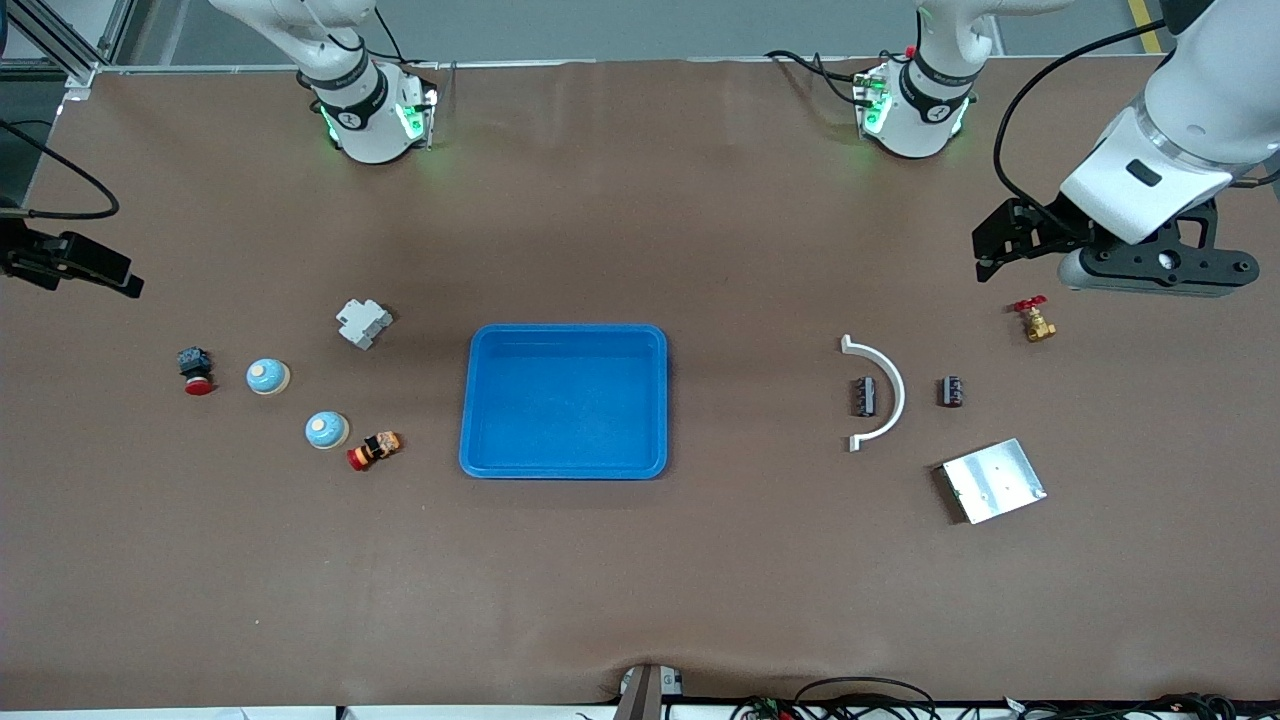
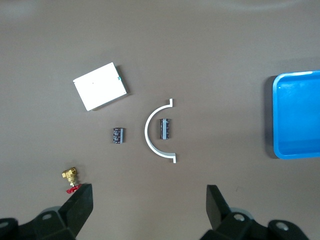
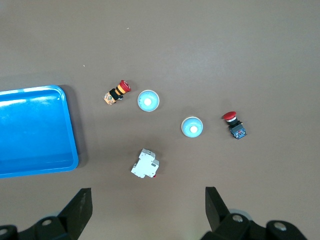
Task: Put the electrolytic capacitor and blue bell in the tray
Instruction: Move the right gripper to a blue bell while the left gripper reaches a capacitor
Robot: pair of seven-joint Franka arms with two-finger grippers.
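The bright-blue tray lies empty mid-table; it also shows in the left wrist view and the right wrist view. Two black electrolytic capacitors lie toward the left arm's end, one inside a white arc and one beside it. Two blue bells sit toward the right arm's end, and both show in the right wrist view. My left gripper is open and empty, in the air by the brass valve. My right gripper is open and empty, over the right arm's end of the table.
A white arc piece, a silver metal plate and a brass valve with a red handle lie near the capacitors. A white breaker, a red push-button and an orange-red button lie near the bells.
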